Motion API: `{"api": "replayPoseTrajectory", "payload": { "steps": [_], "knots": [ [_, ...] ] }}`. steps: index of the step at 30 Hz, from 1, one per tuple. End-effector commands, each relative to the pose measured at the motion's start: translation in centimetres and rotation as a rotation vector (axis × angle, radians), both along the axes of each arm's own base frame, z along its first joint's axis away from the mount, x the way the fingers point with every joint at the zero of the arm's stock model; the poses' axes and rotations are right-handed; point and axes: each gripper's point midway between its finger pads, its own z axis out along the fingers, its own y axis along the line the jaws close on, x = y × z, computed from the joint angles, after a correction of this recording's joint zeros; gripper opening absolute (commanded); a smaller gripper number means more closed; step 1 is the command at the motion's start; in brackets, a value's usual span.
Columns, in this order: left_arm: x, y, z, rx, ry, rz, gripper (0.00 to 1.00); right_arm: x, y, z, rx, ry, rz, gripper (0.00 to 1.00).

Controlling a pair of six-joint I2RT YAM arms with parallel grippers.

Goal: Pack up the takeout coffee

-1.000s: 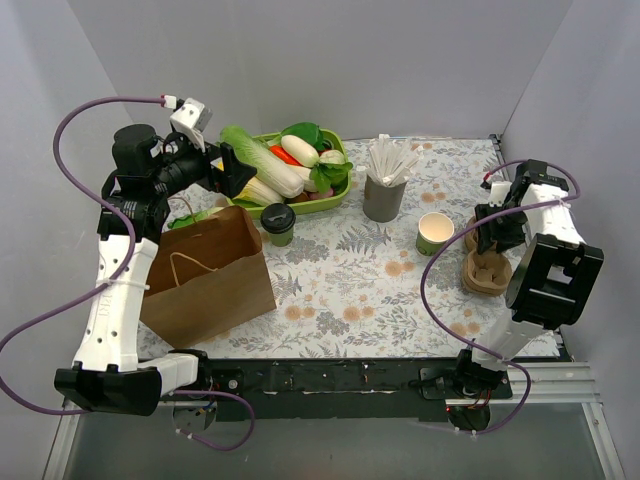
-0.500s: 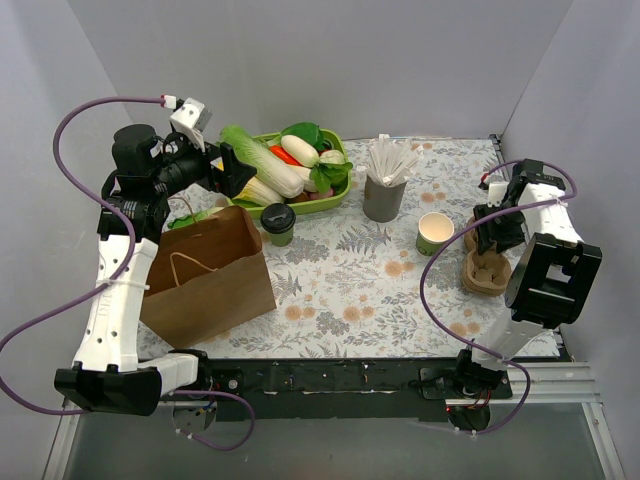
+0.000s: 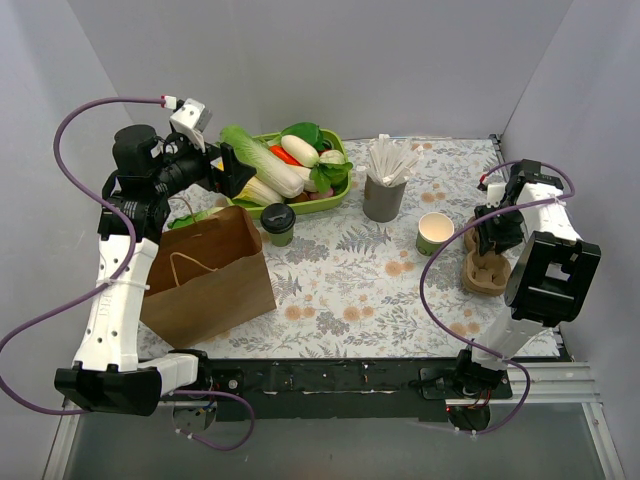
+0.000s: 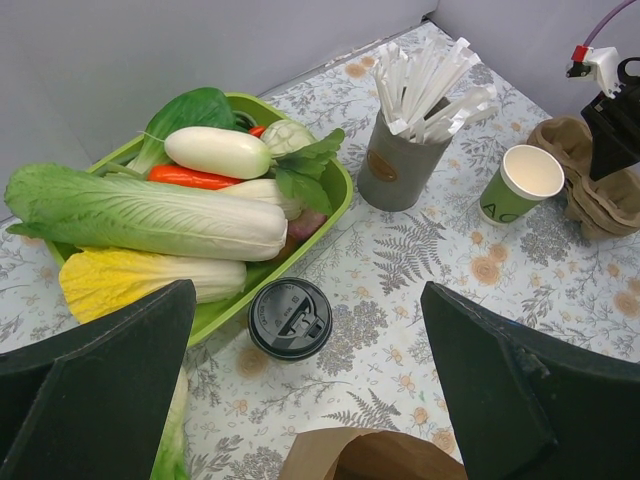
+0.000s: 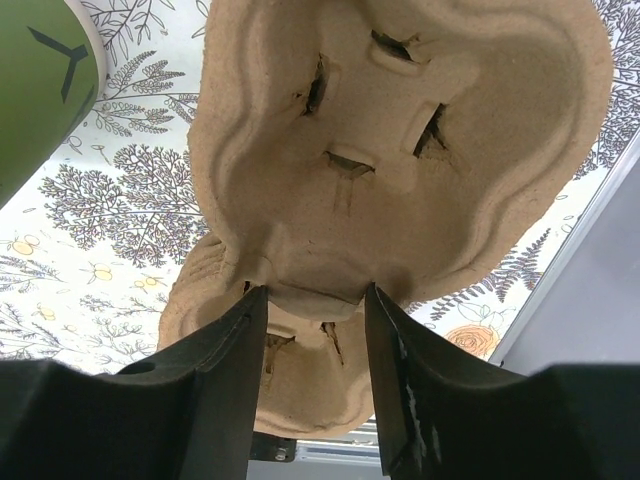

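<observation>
The takeout coffee (image 3: 278,222), a dark-green cup with a black lid (image 4: 290,318), stands on the patterned table between the brown paper bag (image 3: 205,275) and the green tray. My left gripper (image 3: 238,172) hovers high above it and the bag's open mouth (image 4: 370,455), jaws wide open and empty. At the right edge my right gripper (image 3: 495,232) points down onto a stack of moulded cardboard cup carriers (image 3: 487,272). Both its fingers press the rim of the top carrier (image 5: 400,150), so it is shut on it.
A green tray (image 3: 338,192) of vegetables sits at the back. A grey straw holder (image 3: 384,195) and a lidless green cup (image 3: 434,232) stand to the right of the centre. Grey walls close in on both sides, and the right arm is near the table's right edge.
The right gripper's fingers have narrowed onto the top cup carrier and the wrist has stayed in place. The left arm and the coffee have not moved.
</observation>
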Motion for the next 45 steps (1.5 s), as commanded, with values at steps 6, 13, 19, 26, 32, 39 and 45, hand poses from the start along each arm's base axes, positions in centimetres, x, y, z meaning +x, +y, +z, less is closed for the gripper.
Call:
{"api": "replayPoseTrajectory", "payload": {
  "steps": [6,13,19,26,32,39,45],
  "knots": [
    [0.0,0.2,0.5,0.002,-0.021,0.001,0.98,0.1,-0.3,1.4,-0.031,-0.028,0.013,0.38],
    [-0.1,-0.1,0.7,-0.008,-0.026,-0.011,0.98,0.7,0.0,4.6,-0.025,-0.096,0.046,0.24],
    [-0.3,-0.1,0.6,-0.008,-0.025,-0.014,0.98,0.6,-0.1,5.7,-0.041,-0.122,0.058,0.22],
    [-0.8,-0.2,0.2,-0.015,-0.018,-0.020,0.98,-0.9,0.5,3.3,-0.012,-0.057,0.024,0.64],
    [-1.1,0.0,0.0,-0.013,-0.016,-0.013,0.98,-0.7,0.6,2.4,0.002,-0.033,0.016,0.67],
    [-1.2,0.0,-0.1,-0.011,-0.015,-0.007,0.98,0.0,0.3,1.8,-0.001,-0.024,0.012,0.60],
    [-1.0,0.1,-0.2,-0.005,-0.014,-0.002,0.98,0.2,0.2,1.1,-0.004,-0.009,0.012,0.57]
  ]
}}
